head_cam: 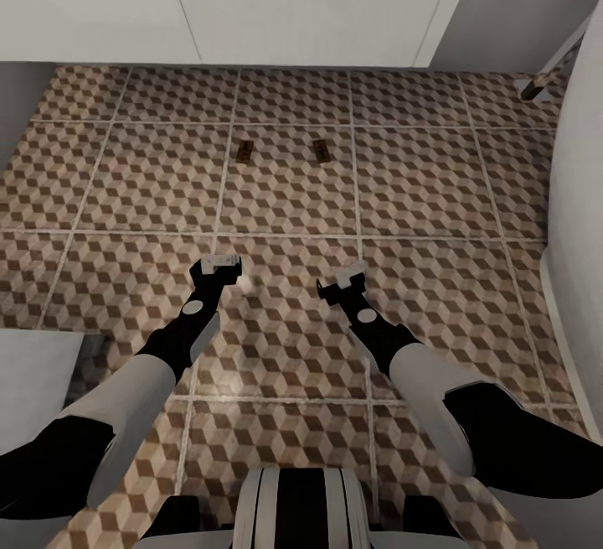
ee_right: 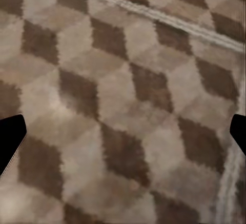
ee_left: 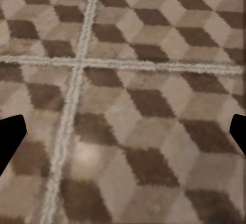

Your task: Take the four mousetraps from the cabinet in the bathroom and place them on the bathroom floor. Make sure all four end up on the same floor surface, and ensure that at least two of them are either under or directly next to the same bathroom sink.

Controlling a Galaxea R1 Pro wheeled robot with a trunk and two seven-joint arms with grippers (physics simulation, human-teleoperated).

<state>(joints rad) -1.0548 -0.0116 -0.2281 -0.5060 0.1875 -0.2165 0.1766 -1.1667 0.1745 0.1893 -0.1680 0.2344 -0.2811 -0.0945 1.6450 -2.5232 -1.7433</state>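
On the bathroom floor point(head_cam: 285, 197), two mousetraps point(head_cam: 244, 150) point(head_cam: 319, 148) are seen lying flat, side by side but apart, near a white vanity front point(head_cam: 310, 4).

Both arms are held low over the cube-patterned tiles, well short of the traps; the left gripper point(head_cam: 219, 265) and right gripper point(head_cam: 341, 282) are spread wide and empty. A white curved fixture point(head_cam: 578, 222) is seen at the right edge. Grout lines and dark fingertips point(ee_left: 10, 131) are shown close by the wrist cameras.

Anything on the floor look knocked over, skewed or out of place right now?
Nothing stands out. Two mousetraps lie flat on the bathroom floor, apart, in the same tile, both slightly angled. No spill or damage shows.
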